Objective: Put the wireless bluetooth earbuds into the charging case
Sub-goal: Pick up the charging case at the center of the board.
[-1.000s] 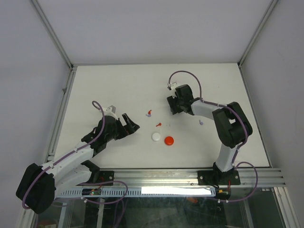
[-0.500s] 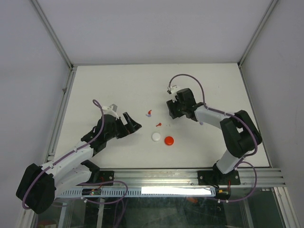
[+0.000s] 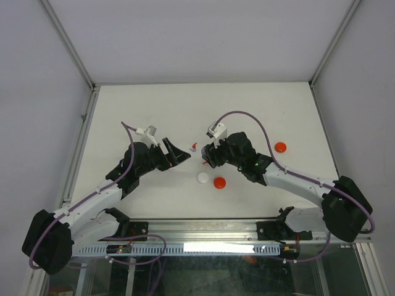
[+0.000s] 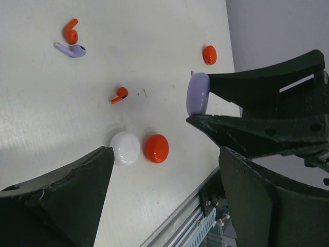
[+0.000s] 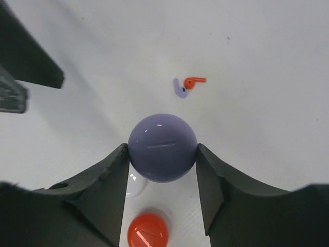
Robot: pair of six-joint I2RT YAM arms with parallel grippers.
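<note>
Right wrist view: my right claw (image 5: 162, 154) grips the purple charging case (image 5: 162, 143), the purple earbud (image 5: 179, 89) lying ahead, stem pointing away.

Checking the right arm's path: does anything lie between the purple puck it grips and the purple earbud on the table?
Nothing visible does. The right pincer holds the pale purple round puck, and only bare white table separates it from the tiny purple stemmed earbud. A small red stemmed earbud sits just beyond that bud.
</note>
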